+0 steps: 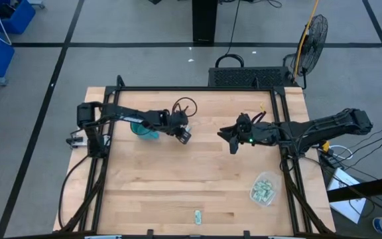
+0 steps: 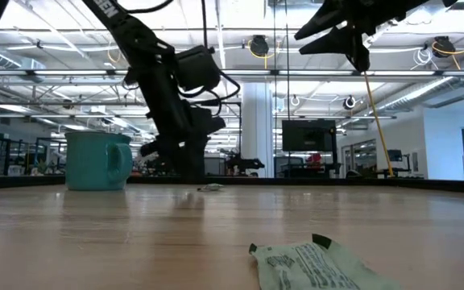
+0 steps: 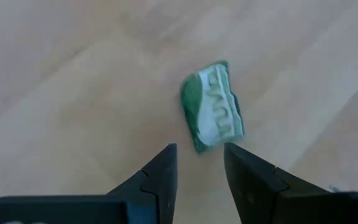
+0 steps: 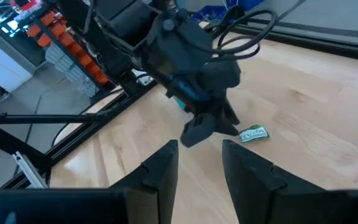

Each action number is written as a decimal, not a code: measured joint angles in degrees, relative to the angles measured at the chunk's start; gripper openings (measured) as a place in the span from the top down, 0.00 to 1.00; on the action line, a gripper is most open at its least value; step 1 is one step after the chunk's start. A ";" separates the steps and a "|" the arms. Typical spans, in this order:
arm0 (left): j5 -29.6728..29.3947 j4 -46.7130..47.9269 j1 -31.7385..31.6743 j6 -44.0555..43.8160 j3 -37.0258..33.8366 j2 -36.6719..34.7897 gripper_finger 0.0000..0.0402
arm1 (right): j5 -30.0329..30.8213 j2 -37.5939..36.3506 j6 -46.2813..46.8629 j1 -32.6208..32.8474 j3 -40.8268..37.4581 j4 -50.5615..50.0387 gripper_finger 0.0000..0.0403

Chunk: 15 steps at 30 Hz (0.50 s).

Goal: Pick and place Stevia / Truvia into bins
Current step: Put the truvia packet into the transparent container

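Observation:
One green and white sachet [image 3: 213, 106] lies flat on the wooden table, just ahead of my left gripper [image 3: 199, 163]. That gripper is open and points down, with its fingertips on either side of the sachet's near corner, apart from it. The right wrist view shows the same sachet [image 4: 253, 133] beside the left gripper [image 4: 211, 126]. My right gripper [image 1: 231, 141] hovers open, high above mid-table, holding nothing. The clear tub [image 1: 264, 188] stands near the table's right edge with several sachets inside. Another sachet [image 1: 197, 216] lies flat by the near edge, and it also shows in the low view [image 2: 321, 262].
A teal mug [image 1: 144, 129] stands upright just left of my left gripper, and the low view shows the mug [image 2: 95, 159] too. Black frame rails [image 1: 290, 179] run along the table's sides. Bare wood lies between the two grippers and the tub.

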State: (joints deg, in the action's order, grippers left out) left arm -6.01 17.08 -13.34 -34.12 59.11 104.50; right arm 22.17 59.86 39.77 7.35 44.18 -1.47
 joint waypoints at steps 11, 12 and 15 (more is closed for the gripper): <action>3.47 -4.15 -2.30 -1.00 0.46 0.42 0.44 | 0.00 0.00 -0.18 -0.04 0.00 -0.18 0.70; 3.42 -4.39 -2.08 -1.00 0.46 0.38 0.42 | -0.02 0.00 -0.18 -0.16 0.00 -0.18 0.70; 1.45 -4.81 -1.55 -0.81 0.46 0.40 0.38 | 0.02 0.00 -0.28 -0.22 0.00 -0.21 0.71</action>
State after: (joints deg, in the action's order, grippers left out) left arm -4.56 12.27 -14.89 -34.93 59.57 104.90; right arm 22.20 59.86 39.49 7.14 44.18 -1.67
